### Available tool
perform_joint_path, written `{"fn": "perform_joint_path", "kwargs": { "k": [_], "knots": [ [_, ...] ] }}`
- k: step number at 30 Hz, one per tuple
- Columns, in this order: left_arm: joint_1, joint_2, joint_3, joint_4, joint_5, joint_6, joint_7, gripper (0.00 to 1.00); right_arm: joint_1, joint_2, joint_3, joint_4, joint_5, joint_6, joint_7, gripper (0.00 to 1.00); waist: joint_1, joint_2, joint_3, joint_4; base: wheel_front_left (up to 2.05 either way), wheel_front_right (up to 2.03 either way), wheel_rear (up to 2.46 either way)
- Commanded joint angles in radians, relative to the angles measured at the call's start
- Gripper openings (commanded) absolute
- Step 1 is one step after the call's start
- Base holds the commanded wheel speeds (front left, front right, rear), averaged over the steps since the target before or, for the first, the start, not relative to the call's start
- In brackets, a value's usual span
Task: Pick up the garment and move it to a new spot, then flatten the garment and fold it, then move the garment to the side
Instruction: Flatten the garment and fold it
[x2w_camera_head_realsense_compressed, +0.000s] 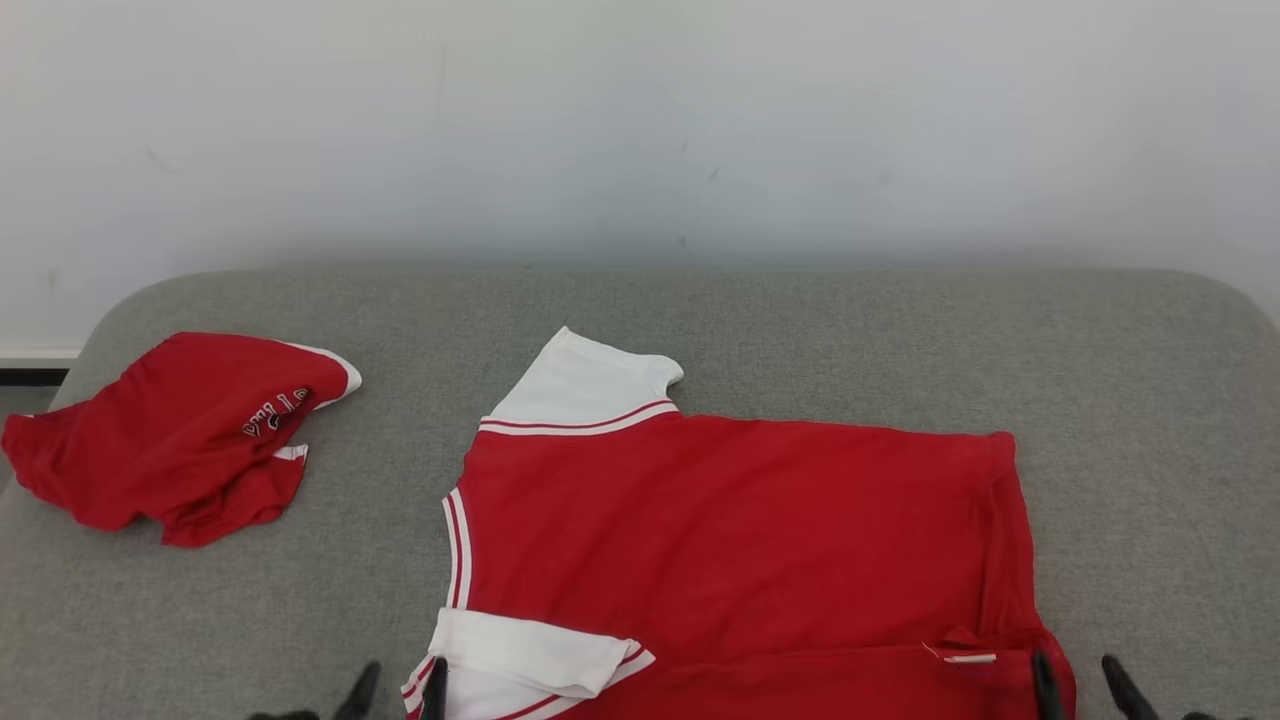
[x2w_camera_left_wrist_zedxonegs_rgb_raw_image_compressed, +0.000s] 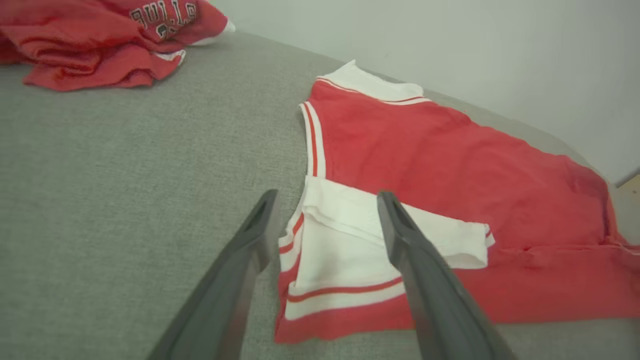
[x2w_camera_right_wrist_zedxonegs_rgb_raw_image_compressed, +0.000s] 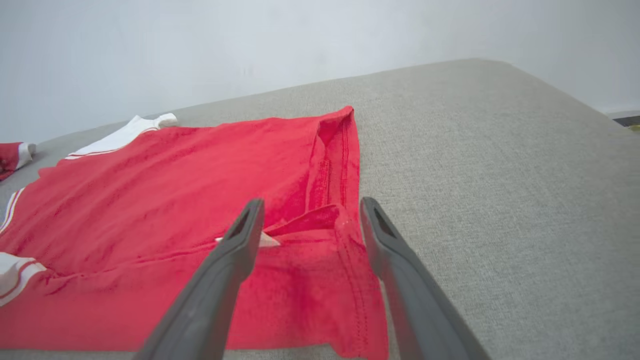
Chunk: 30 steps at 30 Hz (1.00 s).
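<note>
Though the red shirt (x2w_camera_head_realsense_compressed: 740, 530) lies flat, near edge folded over, more folding and the sideways move look undone. Left gripper (x2w_camera_left_wrist_zedxonegs_rgb_raw_image_compressed: 327, 195) and right gripper (x2w_camera_right_wrist_zedxonegs_rgb_raw_image_compressed: 311, 201) have jaws open, empty.

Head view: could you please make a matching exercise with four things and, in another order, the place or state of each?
1. red Bulls garment
2. red shirt with white sleeves
3. left gripper
4. right gripper

A. open, at the shirt's hem corner
B. bunched at the grey surface's left end
C. open, at the near white sleeve
D. lying flat, centre

Pairs: 1-B, 2-D, 3-C, 4-A
</note>
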Motion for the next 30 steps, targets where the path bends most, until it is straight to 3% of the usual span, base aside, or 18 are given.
{"fn": "perform_joint_path", "kwargs": {
  "k": [1,10,21,30],
  "knots": [
    [0.013,0.001,0.027,-0.036,0.021,0.008,-0.005,1.00,-0.008,0.010,-0.014,-0.025,-0.018,-0.002,-0.022,1.00,0.0000,0.0000,-0.005,-0.003,0.00,0.00,0.00],
    [-0.004,0.001,0.173,-0.210,0.164,0.025,-0.003,1.00,-0.047,0.055,-0.015,-0.137,-0.099,-0.002,-0.101,1.00,0.0000,0.0000,-0.013,-0.004,0.00,0.00,0.00],
    [-0.067,0.007,0.238,-0.227,0.230,-0.008,-0.003,1.00,-0.078,0.081,0.034,-0.145,-0.172,-0.002,-0.138,1.00,0.0000,0.0000,-0.012,0.007,0.00,0.00,0.00],
    [0.000,0.010,0.302,-0.236,0.240,-0.028,-0.003,1.00,-0.063,0.086,0.038,-0.123,-0.177,-0.002,-0.147,1.00,0.0000,0.0000,-0.003,0.010,0.00,0.00,0.00]
  ]
}}
